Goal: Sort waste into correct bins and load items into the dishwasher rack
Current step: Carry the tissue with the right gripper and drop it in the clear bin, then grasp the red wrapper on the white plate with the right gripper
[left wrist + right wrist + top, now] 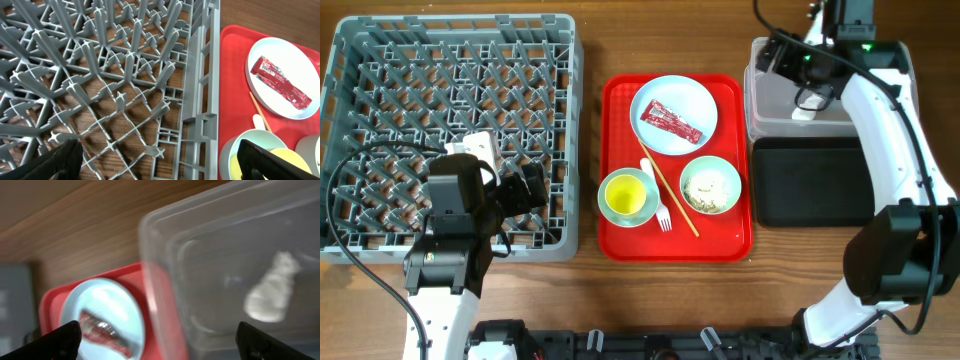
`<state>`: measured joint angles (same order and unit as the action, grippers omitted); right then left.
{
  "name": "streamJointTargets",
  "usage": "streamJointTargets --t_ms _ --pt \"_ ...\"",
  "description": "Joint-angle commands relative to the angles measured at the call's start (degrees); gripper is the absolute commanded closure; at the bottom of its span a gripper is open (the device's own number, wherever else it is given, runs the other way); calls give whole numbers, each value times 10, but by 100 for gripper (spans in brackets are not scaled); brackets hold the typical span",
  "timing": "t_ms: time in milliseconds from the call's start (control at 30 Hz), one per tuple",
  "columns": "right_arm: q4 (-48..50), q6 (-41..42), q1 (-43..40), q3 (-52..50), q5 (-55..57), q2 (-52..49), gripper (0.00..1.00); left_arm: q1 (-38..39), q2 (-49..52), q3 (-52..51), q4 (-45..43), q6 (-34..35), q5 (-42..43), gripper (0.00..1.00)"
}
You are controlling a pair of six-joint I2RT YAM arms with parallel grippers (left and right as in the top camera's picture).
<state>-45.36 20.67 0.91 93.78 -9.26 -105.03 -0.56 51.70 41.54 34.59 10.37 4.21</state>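
- Scrap [270,292], white and crumpled, is showing inside the clear tub [150,227] at the far right; blur is hiding whether it is settled.
- We are holding the right fingers [55,342] wide above it, gripping nothing.
- Left fingers [55,162] are standing wide and empty over the dishwasher rack [200,75].
- Red wrapper [671,122] is lying on the blue plate [698,98]; we are judging that a low sweep leftward could clip the tub rim and shift it.
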Motion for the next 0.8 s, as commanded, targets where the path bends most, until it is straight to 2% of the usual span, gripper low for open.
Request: streamJointTargets --t_ms 0,133,267,433,567,767 --pt "3 -55 51 -3 -54 -5 0 -5 1 11 0 4 5 0" --pt "12 -105 115 -4 -16 -11 1 -5 1 11 0 4 5 0" --pt "13 -147 176 -5 48 -40 7 -5 1 11 0 4 5 0" --pt "12 -207 215 -5 57 -97 7 -5 1 11 0 4 5 0" --pt "13 -209 228 -5 83 -145 7 -5 1 11 0 4 5 0" --pt "16 -203 231 -5 93 -197 13 -5 1 11 0 4 5 0"
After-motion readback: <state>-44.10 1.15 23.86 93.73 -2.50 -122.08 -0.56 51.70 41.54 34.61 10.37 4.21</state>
